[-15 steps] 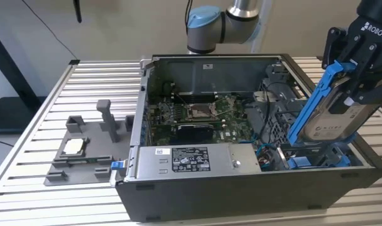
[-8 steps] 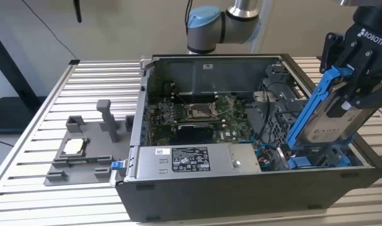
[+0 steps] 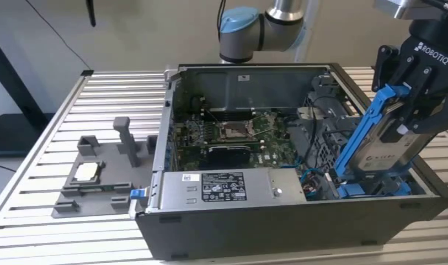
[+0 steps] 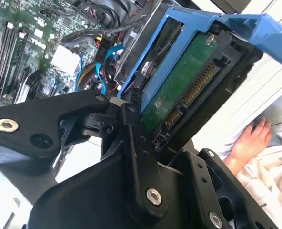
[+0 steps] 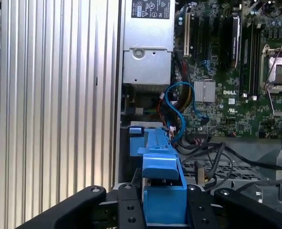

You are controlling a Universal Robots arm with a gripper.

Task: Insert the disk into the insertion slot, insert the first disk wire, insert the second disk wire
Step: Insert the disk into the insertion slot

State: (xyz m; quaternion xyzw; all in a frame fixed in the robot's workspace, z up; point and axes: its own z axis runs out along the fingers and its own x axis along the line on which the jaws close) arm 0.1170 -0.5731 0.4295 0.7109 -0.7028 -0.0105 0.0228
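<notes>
One disk (image 3: 382,157), one gripper (image 3: 417,122), one open case (image 3: 283,226), one motherboard (image 3: 272,130), one power supply (image 3: 217,187), one slatted table (image 3: 62,237), one grey jig (image 3: 99,191) at the exterior view's left, one person's hand (image 4: 253,138).

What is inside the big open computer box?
A green motherboard, a grey power-supply box and blue cables show in the computer case. The gripper holds the disk tilted over one corner, covering what lies beneath it.

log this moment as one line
gripper: shut on disk | disk: tilted steeply, lower end inside computer case, not seated | disk connector: no wire attached
</notes>
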